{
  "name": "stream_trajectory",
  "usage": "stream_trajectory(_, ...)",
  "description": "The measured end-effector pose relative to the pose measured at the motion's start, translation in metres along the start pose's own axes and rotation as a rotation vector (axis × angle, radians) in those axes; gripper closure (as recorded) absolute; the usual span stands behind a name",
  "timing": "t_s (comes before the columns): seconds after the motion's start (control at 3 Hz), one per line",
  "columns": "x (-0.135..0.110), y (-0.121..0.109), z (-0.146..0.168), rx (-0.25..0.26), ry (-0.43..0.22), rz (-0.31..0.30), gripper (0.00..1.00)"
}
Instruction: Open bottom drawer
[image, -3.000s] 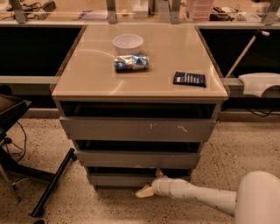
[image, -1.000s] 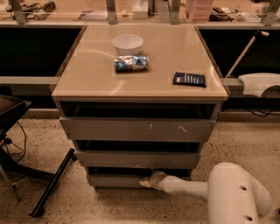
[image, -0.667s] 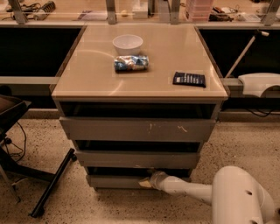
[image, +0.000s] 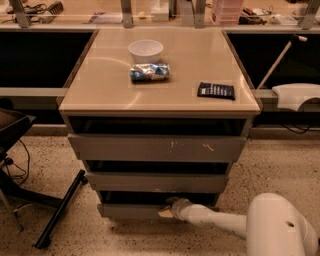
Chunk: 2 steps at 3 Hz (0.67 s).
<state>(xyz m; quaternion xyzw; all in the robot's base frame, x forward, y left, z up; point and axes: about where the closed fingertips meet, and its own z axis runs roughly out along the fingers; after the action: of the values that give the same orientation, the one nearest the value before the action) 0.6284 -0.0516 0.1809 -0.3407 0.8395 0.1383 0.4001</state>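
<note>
The bottom drawer (image: 130, 211) is the lowest and narrowest of three grey drawer fronts under the beige cabinet top, plain and handle-less. My white arm reaches in from the lower right, and my gripper (image: 168, 209) sits at the drawer's top edge, right of centre, touching the front panel. A dark gap shows above the panel.
On the cabinet top (image: 100, 90) stand a white bowl (image: 145, 50), a blue snack bag (image: 149, 72) and a dark packet (image: 215, 90). A chair's black legs (image: 60, 210) stand at the left on the speckled floor. A white arm part (image: 297, 95) is at the right.
My gripper has moved down to the drawer's top edge. The arm has shifted slightly; the drawer front has come out a little.
</note>
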Motion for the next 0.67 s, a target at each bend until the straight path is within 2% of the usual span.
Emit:
stream_trajectory(0.33,0.0002,0.0155,-0.0084,0.031,-0.033,0.062,1.00)
stream_trajectory(0.67,-0.0014,0.0167,-0.0141,0.038,-0.040,0.078,1.00)
